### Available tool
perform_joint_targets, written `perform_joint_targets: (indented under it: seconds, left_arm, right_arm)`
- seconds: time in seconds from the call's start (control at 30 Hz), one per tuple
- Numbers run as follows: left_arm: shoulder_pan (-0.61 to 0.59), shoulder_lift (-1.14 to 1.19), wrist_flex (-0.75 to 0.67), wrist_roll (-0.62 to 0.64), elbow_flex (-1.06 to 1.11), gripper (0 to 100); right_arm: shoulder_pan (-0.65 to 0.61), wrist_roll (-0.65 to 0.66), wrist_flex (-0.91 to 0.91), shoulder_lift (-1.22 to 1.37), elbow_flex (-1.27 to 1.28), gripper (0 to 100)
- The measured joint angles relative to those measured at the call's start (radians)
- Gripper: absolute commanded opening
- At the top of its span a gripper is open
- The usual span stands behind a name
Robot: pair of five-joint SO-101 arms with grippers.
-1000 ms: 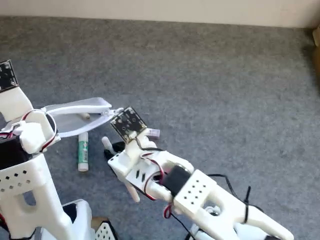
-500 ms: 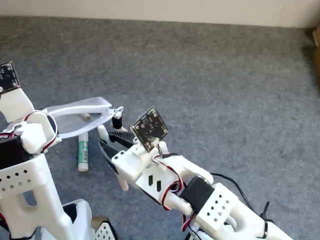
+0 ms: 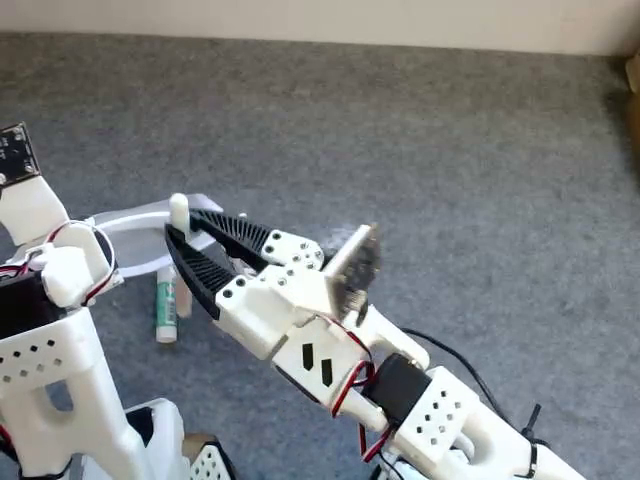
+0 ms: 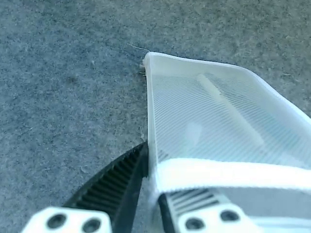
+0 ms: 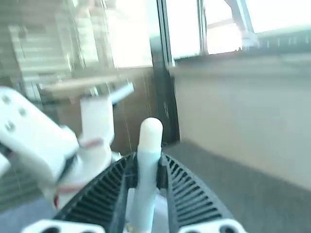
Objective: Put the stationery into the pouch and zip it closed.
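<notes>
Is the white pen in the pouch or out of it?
Out. The right gripper is shut on the white pen, holding it over the pouch, which the left gripper grips.

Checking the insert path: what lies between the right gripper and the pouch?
Only the pen that the right gripper holds. In the high view its tip overlaps the pouch at the rim, with nothing else between.

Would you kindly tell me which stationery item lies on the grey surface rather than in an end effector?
The green-and-white tube, flat near the pouch; the white stick is clamped in the right end effector.
</notes>
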Motion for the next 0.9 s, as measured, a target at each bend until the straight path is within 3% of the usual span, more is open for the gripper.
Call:
perform_joint_targets:
  seconds: [0.37, 0.57, 0.9]
  left_arm:
    - [0.0, 0.0, 0.0, 0.0, 0.0, 1]
    - [0.0, 0.0, 0.0, 0.0, 0.0, 1]
    - [0.0, -0.002, -0.002, 0.0, 0.018, 1]
  right_arm:
    - [0.0, 0.0, -0.198, 0.0, -0.118, 0.5]
    - [0.0, 0.0, -0.345, 0.153, -0.12, 0.5]
    - [0.035, 0.0, -0.37, 0.356, -0.12, 0.5]
